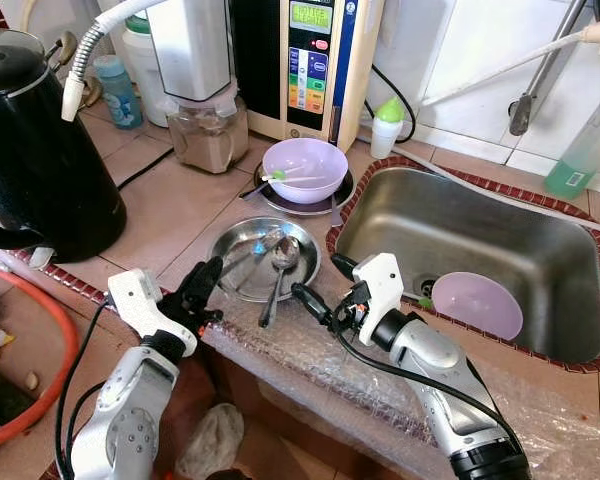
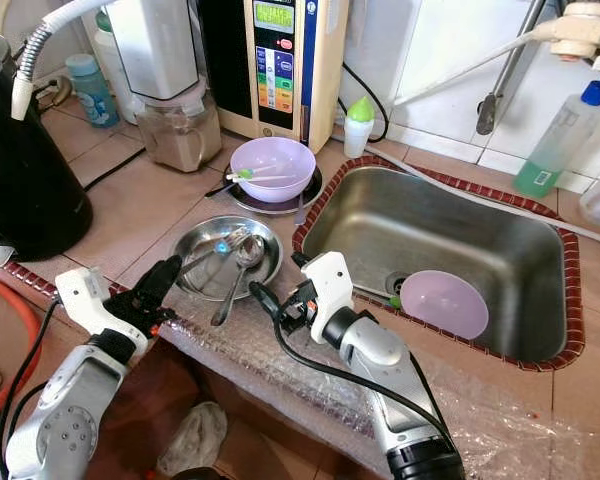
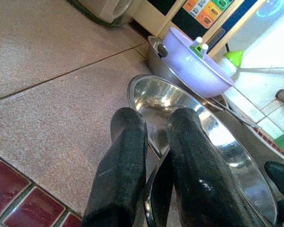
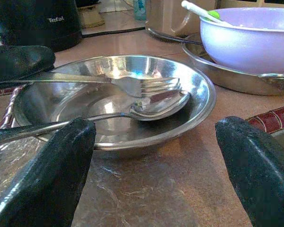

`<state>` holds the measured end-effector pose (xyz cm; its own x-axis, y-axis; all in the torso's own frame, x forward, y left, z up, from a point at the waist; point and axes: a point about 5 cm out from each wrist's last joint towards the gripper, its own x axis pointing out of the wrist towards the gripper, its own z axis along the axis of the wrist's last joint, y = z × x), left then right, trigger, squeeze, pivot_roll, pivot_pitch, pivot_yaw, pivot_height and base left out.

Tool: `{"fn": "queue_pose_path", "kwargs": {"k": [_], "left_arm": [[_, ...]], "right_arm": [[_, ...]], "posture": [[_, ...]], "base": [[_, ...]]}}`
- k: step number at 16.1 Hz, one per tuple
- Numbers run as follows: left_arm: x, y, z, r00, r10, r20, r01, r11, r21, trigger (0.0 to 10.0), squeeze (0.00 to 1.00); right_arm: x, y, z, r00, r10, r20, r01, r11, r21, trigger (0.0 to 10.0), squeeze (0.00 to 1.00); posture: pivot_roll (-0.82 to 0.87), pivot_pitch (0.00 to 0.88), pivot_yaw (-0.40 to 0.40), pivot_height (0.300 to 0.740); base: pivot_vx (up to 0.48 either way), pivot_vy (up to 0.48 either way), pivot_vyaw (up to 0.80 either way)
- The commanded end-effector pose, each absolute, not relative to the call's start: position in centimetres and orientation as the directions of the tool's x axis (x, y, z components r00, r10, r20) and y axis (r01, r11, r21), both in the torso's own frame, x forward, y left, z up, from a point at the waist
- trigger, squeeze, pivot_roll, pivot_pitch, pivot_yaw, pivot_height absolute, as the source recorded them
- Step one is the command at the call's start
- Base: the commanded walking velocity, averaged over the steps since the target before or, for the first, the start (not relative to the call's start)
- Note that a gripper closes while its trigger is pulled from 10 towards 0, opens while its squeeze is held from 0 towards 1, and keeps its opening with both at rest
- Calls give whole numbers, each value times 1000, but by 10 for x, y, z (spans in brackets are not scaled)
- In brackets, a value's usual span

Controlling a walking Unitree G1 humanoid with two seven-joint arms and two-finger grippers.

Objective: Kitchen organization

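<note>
Evidently the cutlery in the steel dish point(image 1: 264, 258) is the job in hand: a spoon point(image 1: 279, 268) and a fork point(image 4: 132, 85) lie across it, near the counter's front edge beside the sink point(image 1: 580, 300). The left hand point(image 1: 202, 288) sits at the dish's rim, fingers nearly together and holding the fork by its handle. The right hand point(image 1: 325, 290) hovers just short of the dish, spread wide and empty. Next, I judge, one hand must close on a thin handle lying low against metal. Just behind stands a lilac bowl point(image 1: 305, 170) on a plate; another lilac bowl point(image 1: 477, 304) lies in the sink, a black kettle point(image 1: 35, 150) at the counter's left.
</note>
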<state>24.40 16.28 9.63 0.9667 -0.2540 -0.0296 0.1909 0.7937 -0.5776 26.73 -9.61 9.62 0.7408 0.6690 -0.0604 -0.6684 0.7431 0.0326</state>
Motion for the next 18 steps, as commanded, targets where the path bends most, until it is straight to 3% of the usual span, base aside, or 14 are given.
{"fn": "queue_pose_path", "kwargs": {"k": [1, 12, 15, 18], "left_arm": [[245, 164, 97, 967, -253, -38, 185, 793, -580, 0, 0], [247, 178, 136, 963, -253, 89, 266, 854, -447, 0, 0], [245, 180, 154, 944, -301, 135, 330, 864, -381, 0, 0], [251, 178, 175, 894, -402, 198, 448, 817, -362, 0, 0]], "right_arm": [[269, -96, 102, 739, 672, -46, -672, 740, 25, 10000, 0], [271, -95, 100, 754, 655, -45, -655, 755, 25, 10000, 0], [274, -97, 101, 765, 643, -37, -643, 766, 20, 10000, 0], [287, -107, 114, 835, 550, 29, -551, 832, 73, 10000, 0]], "posture": [[25, 0, 23, 740], [33, 0, 29, 740], [36, 0, 29, 740], [36, 0, 22, 740]], "base": [[0, 0, 0], [0, 0, 0], [0, 0, 0], [0, 0, 0]]}}
